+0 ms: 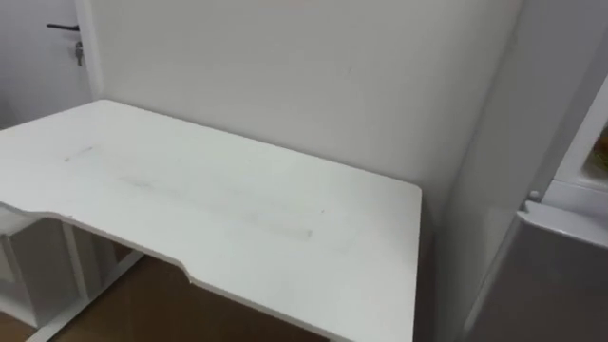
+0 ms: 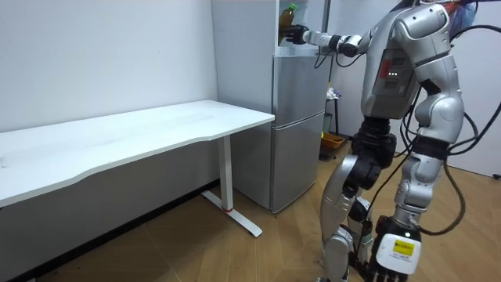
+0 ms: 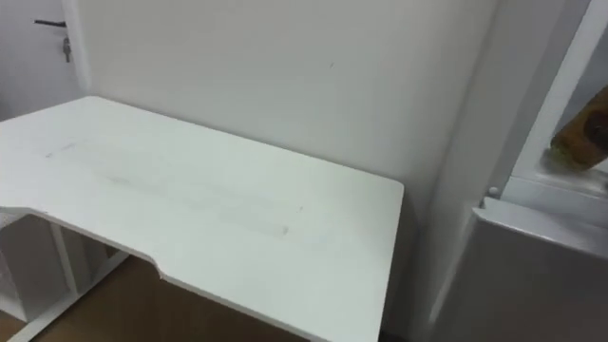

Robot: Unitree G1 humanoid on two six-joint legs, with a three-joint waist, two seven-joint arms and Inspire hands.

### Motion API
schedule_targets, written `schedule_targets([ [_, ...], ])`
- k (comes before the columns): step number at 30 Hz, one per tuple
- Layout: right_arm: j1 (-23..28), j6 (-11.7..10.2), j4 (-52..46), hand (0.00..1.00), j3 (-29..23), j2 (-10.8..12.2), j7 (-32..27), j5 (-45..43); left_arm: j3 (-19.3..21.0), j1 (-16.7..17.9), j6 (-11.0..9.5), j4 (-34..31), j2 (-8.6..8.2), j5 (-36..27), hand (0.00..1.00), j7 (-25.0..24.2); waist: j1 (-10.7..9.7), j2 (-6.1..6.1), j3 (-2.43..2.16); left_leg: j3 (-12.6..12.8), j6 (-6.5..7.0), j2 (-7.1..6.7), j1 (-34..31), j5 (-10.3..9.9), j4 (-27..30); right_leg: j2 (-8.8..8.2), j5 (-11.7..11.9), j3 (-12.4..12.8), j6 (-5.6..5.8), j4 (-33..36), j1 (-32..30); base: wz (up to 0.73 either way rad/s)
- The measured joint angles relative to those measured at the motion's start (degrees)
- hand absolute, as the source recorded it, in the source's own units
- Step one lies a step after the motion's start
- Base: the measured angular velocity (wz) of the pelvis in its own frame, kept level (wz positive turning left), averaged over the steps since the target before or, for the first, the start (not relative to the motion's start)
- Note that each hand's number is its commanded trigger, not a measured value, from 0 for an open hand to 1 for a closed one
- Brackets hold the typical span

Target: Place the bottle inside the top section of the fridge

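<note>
Robot stands facing the fridge point(image 2: 298, 117), which sits just past the table's point(image 2: 156, 129) end. Right hand point(image 2: 296, 34) is stretched into the open upper compartment, at the foot of the upright bottle point(image 2: 288, 15) by the front edge. Most likely it grips the bottle. Left hand point(image 2: 382, 271) hangs low, fingers loose, holding nothing.

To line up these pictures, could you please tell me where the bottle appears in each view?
Left eye view: brownish sliver at the right edge, likely the bottle.
Right eye view: bottle at the right edge, inside the open upper fridge.
Room view: bottle at top centre, in the upper fridge, by the right hand.
Shared landmark: the white table.
</note>
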Motion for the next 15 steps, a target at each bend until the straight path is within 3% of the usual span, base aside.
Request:
schedule_targets([
  [3, -2.4, -1.4, 5.0, 1.0, 1.7, -0.5, 0.2, 6.1, -0.1, -0.2, 1.0, -0.8, 0.53, 0.1, 0.0, 0.0, 1.1, 0.3, 0.03, -0.5, -0.2, 0.21, -0.9, 0.1, 0.5, 0.42, 0.2, -0.3, -0.35, -0.1, -0.5, 0.09],
  [9, -4.4, -2.3, 8.4, 1.0, 2.1, -0.5, 3.4, 13.3, -0.4, -0.3, 2.7, -1.2, 0.94, 0.1, 0.0, 0.0, 1.2, 1.84, 0.04, -1.6, -0.56, 0.76, -1.6, 0.1, 1.8, 1.07, 0.5, -1.6, -0.77, -0.1, -0.5, 0.08],
  [15, -4.7, -2.6, 10.0, 1.0, 4.1, -0.5, 6.4, 15.6, -0.6, -0.7, 2.8, -1.6, 1.56, 0.1, 0.0, 0.0, 2.6, 1.95, 0.08, -1.4, -0.83, 1.13, -1.2, 0.4, 1.7, 1.36, 0.4, -1.2, -1.47, -0.2, -0.4, -0.03],
])
